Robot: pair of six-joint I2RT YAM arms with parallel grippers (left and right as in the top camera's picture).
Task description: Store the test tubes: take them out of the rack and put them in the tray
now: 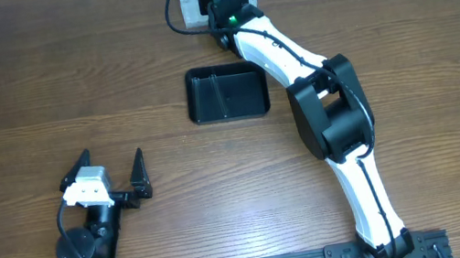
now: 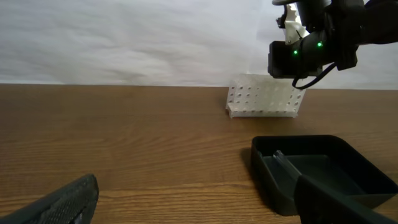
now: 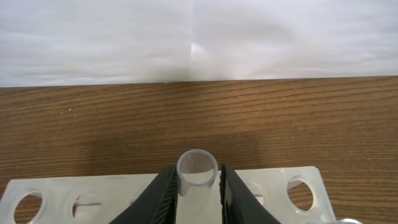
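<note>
Wood-grain brown worktop (image 1: 38,85) runs back to a plain white wall, and at its far edge stands the rack (image 3: 62,193), a pale, translucent plastic block with rows of round holes in its top face. The holes that show in the right wrist view are open and hold nothing. Two test tubes are there, one just a rim at the bottom right edge of that view, the other clear, thin-walled, with a round open mouth, seen from above and upright over the rack's top face, towards the edge nearest the wall. Its lower part is hidden between the fingers, so I cannot tell whether it sits in a hole or has come free of it.

Pinching that test tube is the right gripper (image 3: 198,182), one dark finger pressed against each side just under the rim. From above, the right arm stretches from its base up the worktop to the rack.

Nearer the arms' bases than the rack and apart from it lies the tray (image 1: 192,98), black, shallow and rectangular with rounded corners. A thin line runs along its floor towards one side; whether this is a ridge or a clear tube lying there I cannot tell.

Well apart from both, close to its own base, the left gripper (image 1: 112,153) hangs over bare wood with its two black fingers spread wide and nothing between them
</note>
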